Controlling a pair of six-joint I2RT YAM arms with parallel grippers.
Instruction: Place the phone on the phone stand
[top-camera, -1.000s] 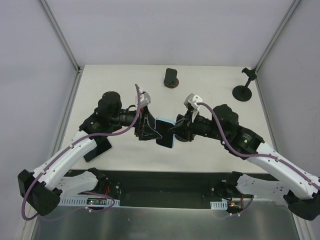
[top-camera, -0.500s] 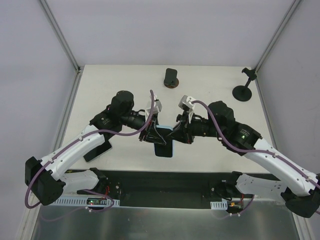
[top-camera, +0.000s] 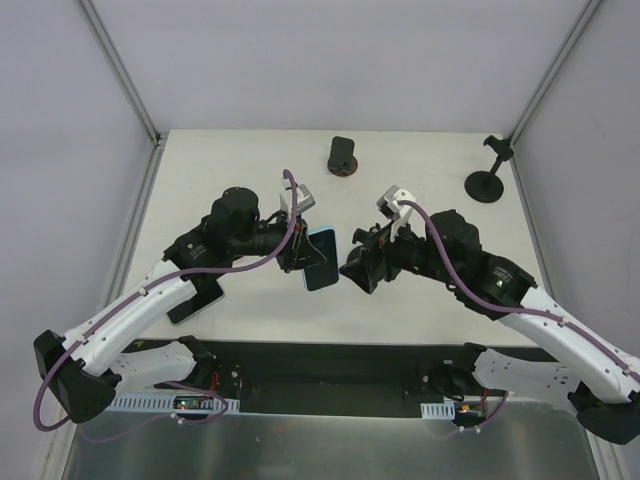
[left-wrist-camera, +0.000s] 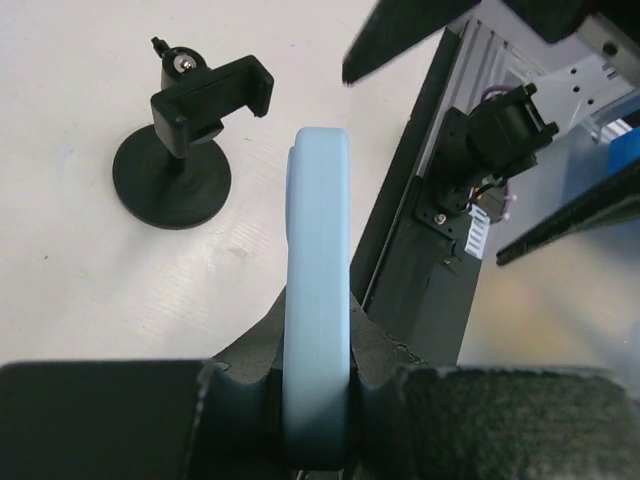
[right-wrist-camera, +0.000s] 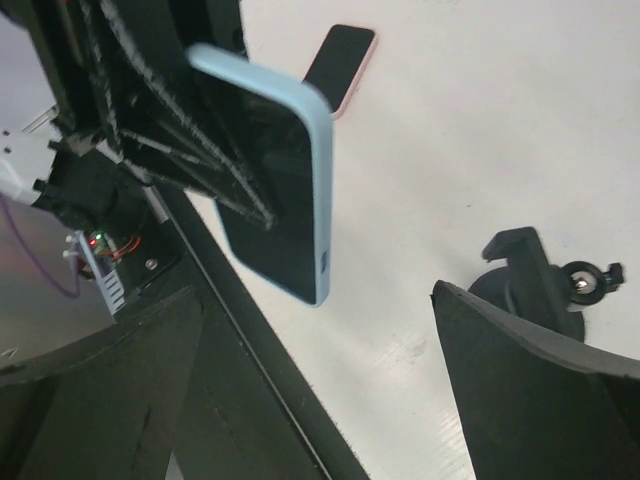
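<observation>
Phone (top-camera: 320, 258), pale blue at edges, seemingly dark-faced, pinched in left gripper (top-camera: 302, 255).

Bright, even light, faint soft shadows on the table (top-camera: 420, 160); the phone (left-wrist-camera: 318, 300) blurs close to the left wrist camera.

- Phone (top-camera: 320, 259) held above table (top-camera: 420, 200), mid-table, one edge clamped in left gripper (top-camera: 302, 254); rest of phone projected rightward past fingers.
- Right gripper (top-camera: 356, 268) positioned just right of phone, apart from it, jaws spread and turned toward it.
- Centre stand (top-camera: 341, 156) set at back edge, behind phone, well apart.
- Corner stand (top-camera: 488, 174) set at back right, near right wall.
- Second phone (top-camera: 193, 299) laid flat on table at front left, partly covered by left arm.
</observation>
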